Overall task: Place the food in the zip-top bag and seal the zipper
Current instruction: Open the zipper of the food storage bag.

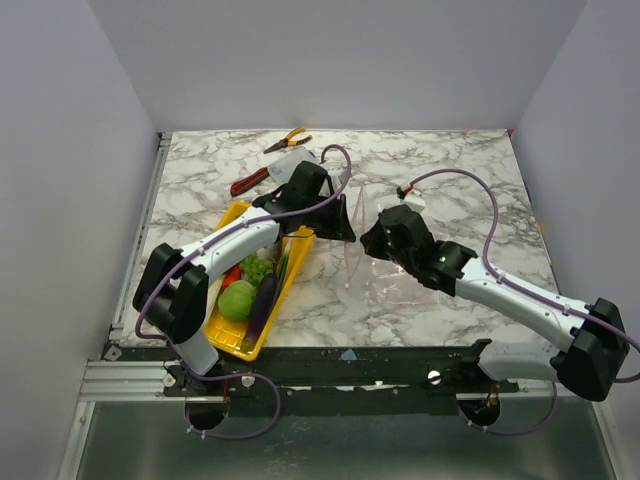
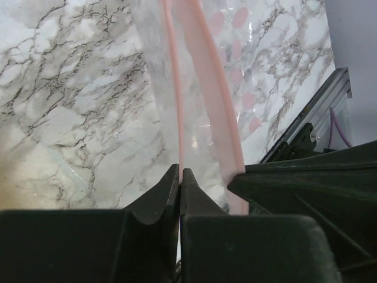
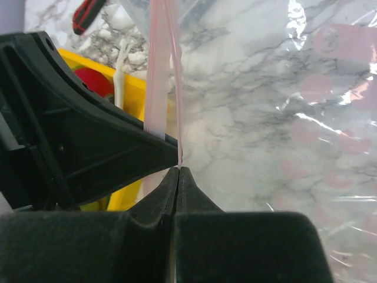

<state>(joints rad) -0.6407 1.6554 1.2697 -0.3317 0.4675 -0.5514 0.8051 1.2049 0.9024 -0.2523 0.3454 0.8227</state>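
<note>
The clear zip-top bag [image 1: 385,272] lies mid-table with its mouth held up between my two grippers. My left gripper [image 1: 340,228] is shut on one pink zipper strip [image 2: 177,88]. My right gripper [image 1: 372,240] is shut on the other strip [image 3: 177,88], close beside the left gripper. The mouth is open only a narrow gap. The bag [image 3: 283,118] looks empty. The food lies in the yellow tray [image 1: 232,215]: green cabbage [image 1: 238,300], purple eggplant [image 1: 263,300], red tomato [image 1: 232,275], leafy greens [image 1: 257,268]. The tomato [image 3: 94,79] and white leek [image 3: 121,65] show in the right wrist view.
Red-handled pliers [image 1: 250,181] and yellow-handled pliers [image 1: 287,140] lie behind the tray at the back. The tray sits left of the bag, under my left arm. Walls close in the table on three sides.
</note>
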